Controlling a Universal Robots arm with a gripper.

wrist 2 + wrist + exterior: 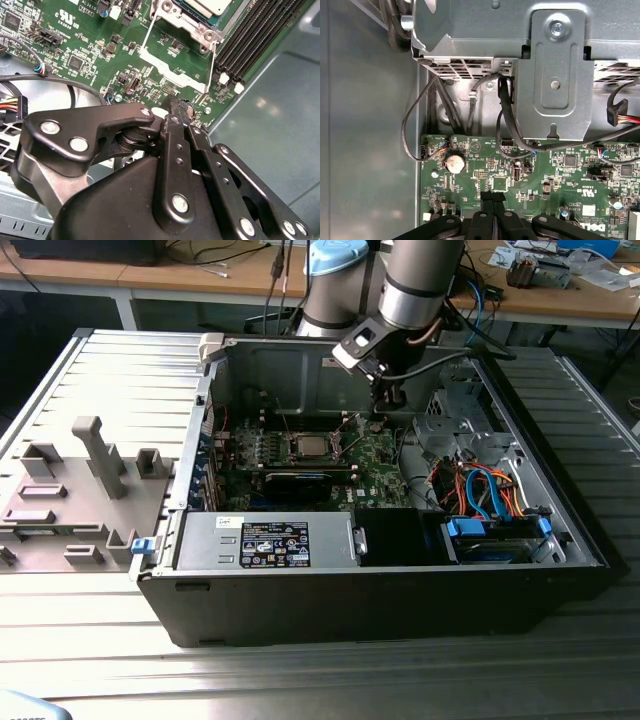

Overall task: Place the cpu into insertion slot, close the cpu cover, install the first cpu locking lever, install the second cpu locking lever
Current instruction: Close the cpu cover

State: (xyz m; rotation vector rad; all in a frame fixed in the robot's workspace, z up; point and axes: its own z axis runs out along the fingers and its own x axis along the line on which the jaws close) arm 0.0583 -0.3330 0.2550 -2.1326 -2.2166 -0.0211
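Second wrist view: hand (pixel 177 107) pinched closed over white-lettered green motherboard (pixel 75 45).

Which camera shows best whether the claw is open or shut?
The first wrist view: the claw is shut, fingertips together, above the motherboard. The second wrist view shows its linkage side-on; the exterior view shows it from afar, inside the computer case.

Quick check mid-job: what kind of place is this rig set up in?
Probably a robotics lab or workshop: an open computer case sits on a ribbed metal table, with cluttered wooden desks behind.
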